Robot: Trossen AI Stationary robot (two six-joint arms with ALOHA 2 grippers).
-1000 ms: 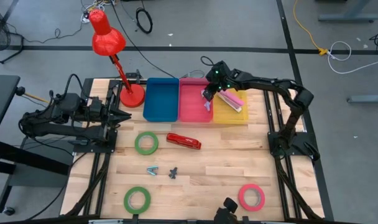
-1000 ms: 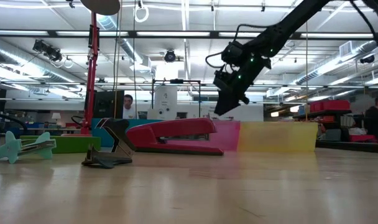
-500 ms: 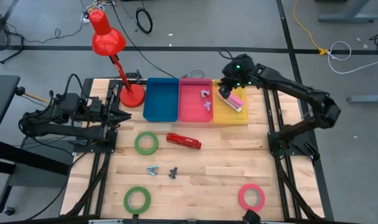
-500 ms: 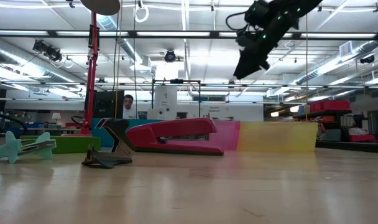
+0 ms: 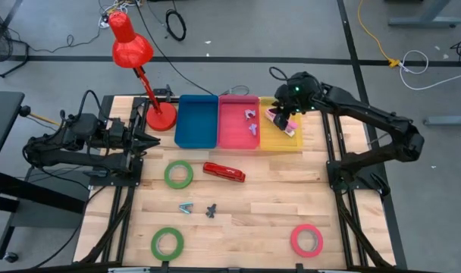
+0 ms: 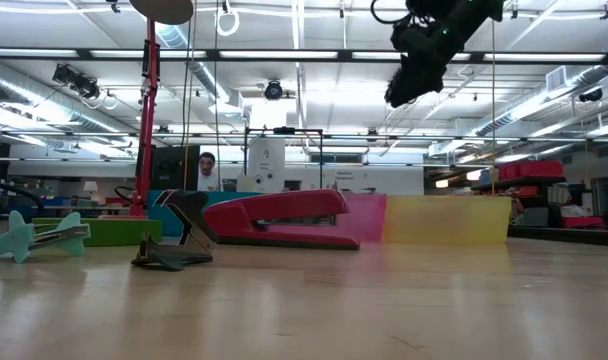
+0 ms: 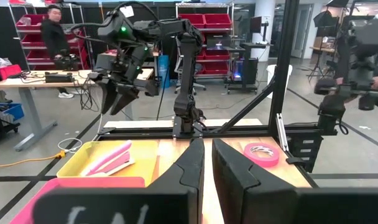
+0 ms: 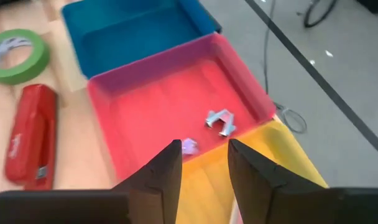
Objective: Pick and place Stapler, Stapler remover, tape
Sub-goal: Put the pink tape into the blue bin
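Parted and holding nothing, the fingers of the right gripper (image 5: 280, 115) hang high above the yellow tray (image 5: 270, 139) at the far edge of the wooden table (image 5: 276, 205). A pink stapler (image 5: 283, 123) lies inside that tray. Next to it, the pink tray (image 5: 234, 136) holds two small pale staple removers (image 8: 221, 121), and the blue tray (image 5: 196, 121) stands on its other side.

On the left rim of the table, the left gripper (image 5: 143, 142) rests with its fingers drawn close together, only a thin gap between them, gripping nothing.

A red stapler (image 5: 224, 172) lies near the middle of the table, beside a green tape roll (image 5: 178, 174). Two more staple removers, one light (image 5: 185, 208) and one dark (image 5: 211, 210), sit side by side nearer the front. A second green tape roll (image 5: 167, 243) lies at the front left, and a pink tape roll (image 5: 306, 240) at the front right.

A red desk lamp (image 5: 136, 64) stands at the far left corner, near the blue tray. Beyond the table, a person (image 6: 207, 167) is visible in the workshop.
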